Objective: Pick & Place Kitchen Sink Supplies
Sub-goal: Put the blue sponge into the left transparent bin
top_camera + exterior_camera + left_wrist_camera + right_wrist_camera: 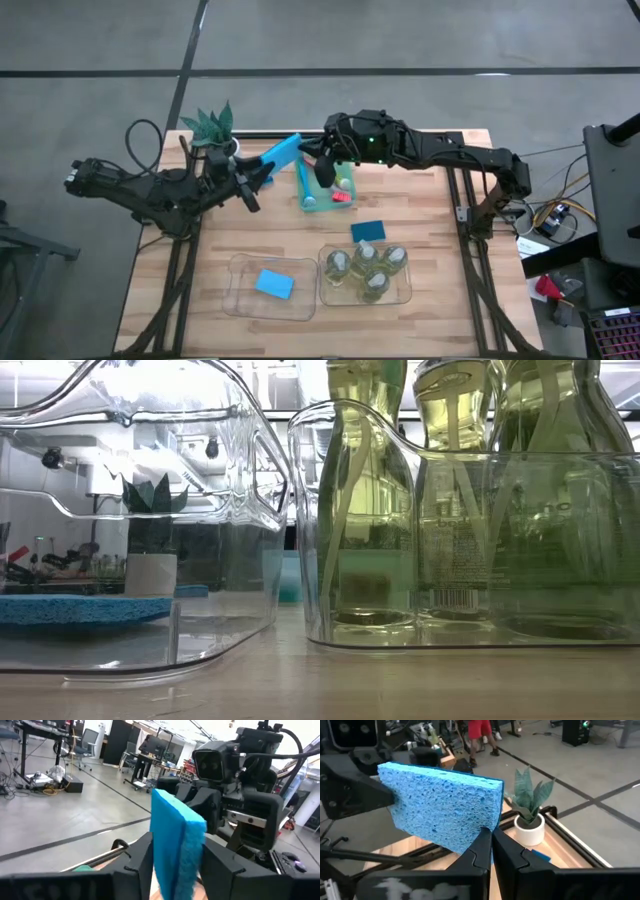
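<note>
A blue sponge (pixel 281 153) is held above the far side of the table, between the two arms, near the potted plant (pixel 214 127). In the left wrist view the left gripper (pixel 175 865) is closed on its lower edge, one finger on each flat face. In the right wrist view the right gripper (pixel 491 841) is seen with its fingers nearly together at a corner of the sponge (pixel 442 805); whether that corner is actually pinched cannot be told.

The step appears to be a handover. It is done well if a firm pinch by the receiving gripper is confirmed before the other is opened, and if the sponge is not pulled while both grip. The sponge is then best carried to the clear bin (pixel 243 301) where another sponge (pixel 274 284) lies, beside the bin of bottles (pixel 366 267).
</note>
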Robot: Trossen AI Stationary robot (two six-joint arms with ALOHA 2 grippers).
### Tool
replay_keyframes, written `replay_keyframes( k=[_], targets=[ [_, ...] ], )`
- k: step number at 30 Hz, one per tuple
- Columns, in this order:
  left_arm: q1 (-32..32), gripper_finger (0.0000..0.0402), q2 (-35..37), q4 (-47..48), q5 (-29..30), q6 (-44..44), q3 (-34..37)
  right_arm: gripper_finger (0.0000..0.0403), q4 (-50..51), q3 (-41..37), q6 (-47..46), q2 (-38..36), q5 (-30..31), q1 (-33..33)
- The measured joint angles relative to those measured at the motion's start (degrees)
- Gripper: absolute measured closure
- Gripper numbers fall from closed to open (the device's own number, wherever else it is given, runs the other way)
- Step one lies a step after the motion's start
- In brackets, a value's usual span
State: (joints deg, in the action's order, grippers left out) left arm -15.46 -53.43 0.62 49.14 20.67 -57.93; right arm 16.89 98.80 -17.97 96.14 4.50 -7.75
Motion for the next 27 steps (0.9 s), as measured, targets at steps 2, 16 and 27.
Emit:
replay_keyframes(
  k=[2,16,27],
  targets=[
    [0.0,0.0282,0.0,0.0,0.0,0.9,0.0,0.0394,0.1,0.1,0.2,-0.1,0.0,-0.1],
    [0.0,0.0382,1.3,1.4,-5.3,9.8,0.0,0.0394,4.6,0.4,0.4,-1.3,-3.8,-0.1],
    [-0.5,0.0390,4.8,20.2,-33.7,38.9,-0.1,0.0394,17.6,0.3,9.1,-4.2,1.1,-0.8]
  ],
)
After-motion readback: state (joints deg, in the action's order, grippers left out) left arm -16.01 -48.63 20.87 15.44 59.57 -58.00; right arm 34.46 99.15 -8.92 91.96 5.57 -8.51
